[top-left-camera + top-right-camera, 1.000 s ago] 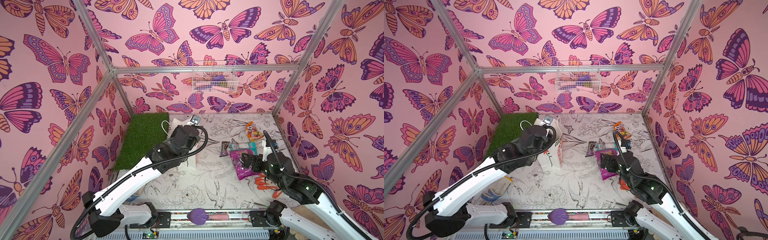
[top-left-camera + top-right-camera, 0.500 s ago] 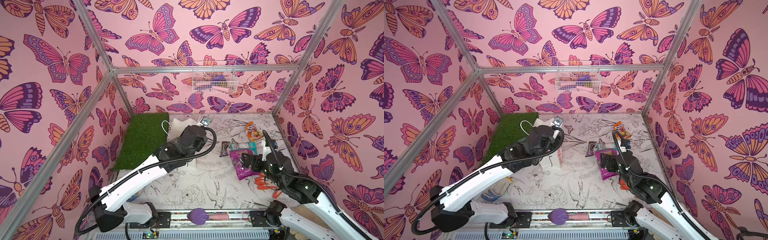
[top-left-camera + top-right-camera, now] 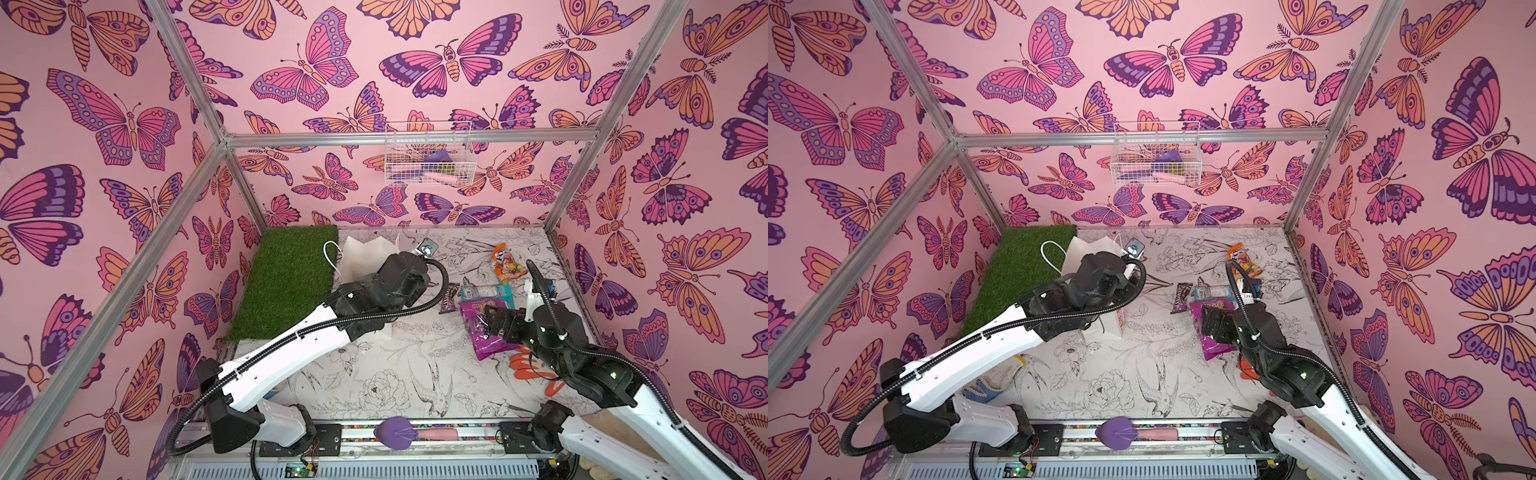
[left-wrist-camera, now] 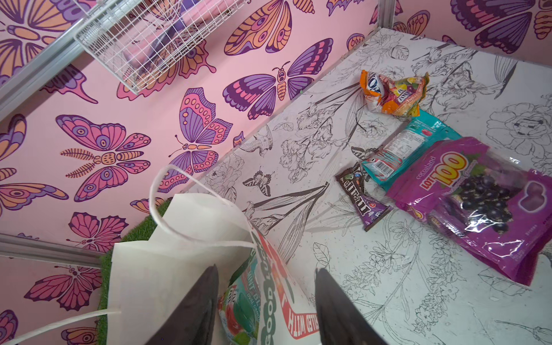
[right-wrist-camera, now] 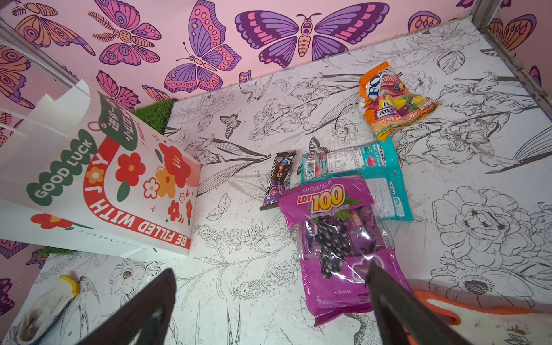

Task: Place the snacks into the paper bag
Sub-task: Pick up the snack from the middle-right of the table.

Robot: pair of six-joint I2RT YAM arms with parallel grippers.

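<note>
Since a second ago the left arm has swung across the bag (image 3: 363, 258) toward the snack side, and its wrist now covers most of the bag in both top views. The right arm has hardly shifted.

In both top views only the bag's jagged white rim, one cord handle (image 3: 330, 259), a bit of the other and part of the lower body show. The left end effector (image 4: 265, 267) appears only in its wrist view, cropped to two dark fingers (image 4: 206, 298). They stand apart, one over the bag's mouth and one outside its front wall. It seems released, clamping nothing. Between the fingers a green packet (image 4: 242, 304) lies inside the bag, half hidden by the wall and cut off by the frame.

The right end effector (image 5: 270, 268) is spread wide and empty above the bench (image 3: 395, 374). One finger overlaps the lower part of the purple packet (image 5: 337, 239).

The bag stands beside the grass mat (image 3: 286, 282). Its front (image 5: 119, 185) carries "GOOD LUCK", "BE FILLED WITH JOY" and red and orange flowers.

The purple packet lies flat, glossy, with a grape picture, and overlaps the teal packet (image 5: 358, 167). A brown bar (image 5: 277, 179) lies just beside both. The orange packet (image 5: 391, 98) sits crumpled, farther back.

An orange glove (image 5: 448, 301) is partly hidden behind the right fingers, and a white glove (image 5: 50, 301) is cut off at the frame edge.
</note>
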